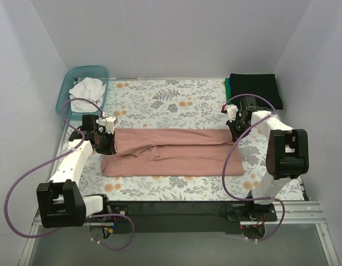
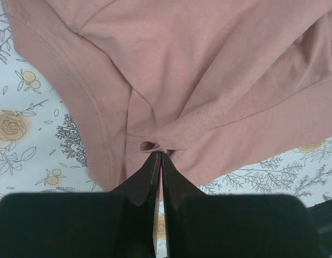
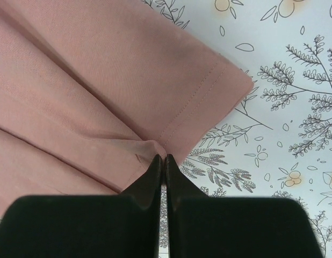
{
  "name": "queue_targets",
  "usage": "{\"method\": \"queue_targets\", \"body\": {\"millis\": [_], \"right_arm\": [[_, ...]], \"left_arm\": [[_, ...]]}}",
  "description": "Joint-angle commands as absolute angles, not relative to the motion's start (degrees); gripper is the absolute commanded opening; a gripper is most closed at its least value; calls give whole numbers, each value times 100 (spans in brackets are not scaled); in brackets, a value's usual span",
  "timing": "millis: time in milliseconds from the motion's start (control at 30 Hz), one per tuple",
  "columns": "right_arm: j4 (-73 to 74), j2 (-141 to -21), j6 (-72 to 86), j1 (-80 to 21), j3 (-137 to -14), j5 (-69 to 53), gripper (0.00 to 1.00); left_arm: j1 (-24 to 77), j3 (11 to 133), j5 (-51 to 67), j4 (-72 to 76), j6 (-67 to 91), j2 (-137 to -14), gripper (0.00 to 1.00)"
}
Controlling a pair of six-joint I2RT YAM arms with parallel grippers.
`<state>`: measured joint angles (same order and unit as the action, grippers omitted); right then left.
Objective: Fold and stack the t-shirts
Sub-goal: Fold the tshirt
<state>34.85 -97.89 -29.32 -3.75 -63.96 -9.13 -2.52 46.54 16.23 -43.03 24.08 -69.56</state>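
My left fingers (image 2: 153, 171) are closed on a pinch of cloth at the left end of the pink t-shirt (image 1: 171, 152), and my right fingers (image 3: 157, 167) are closed on the hem at its right end. The shirt lies as a long band across the middle of the table (image 1: 171, 94), between my two arms. It looks to be folded once along its length, with the far edge laid toward the near one. I judge this shirt is about half done: it needs at least one fold across before it can go on the stack.

At the far right corner the black t-shirt (image 1: 254, 88) lies folded on top of the green t-shirt (image 1: 227, 87), of which I see only a thin edge. So I think two are finished. The white t-shirt (image 1: 87, 88) is crumpled in the basket (image 1: 66, 88) at the far left corner, not yet folded.

Nothing lies on the pink shirt. The stack is just behind my right arm, so I must take care not to push it.
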Motion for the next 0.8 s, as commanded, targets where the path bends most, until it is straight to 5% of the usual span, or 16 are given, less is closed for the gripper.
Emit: {"method": "queue_targets", "body": {"millis": [0,367,767], "right_arm": [[3498,-9738,-3041,-334,-6635,-765,1],[3533,-9501,-3261,-325,-6662,-483,1],[3472,-9817,-3349,-325,-6337,-562,1]], "left_arm": [[-272,5220,1705,-4482,2531,-6961,0],[-272,5977,2092,-5159,2602,-7137,0],[-272,5020,1846,-4949,2373,-7409,0]]}}
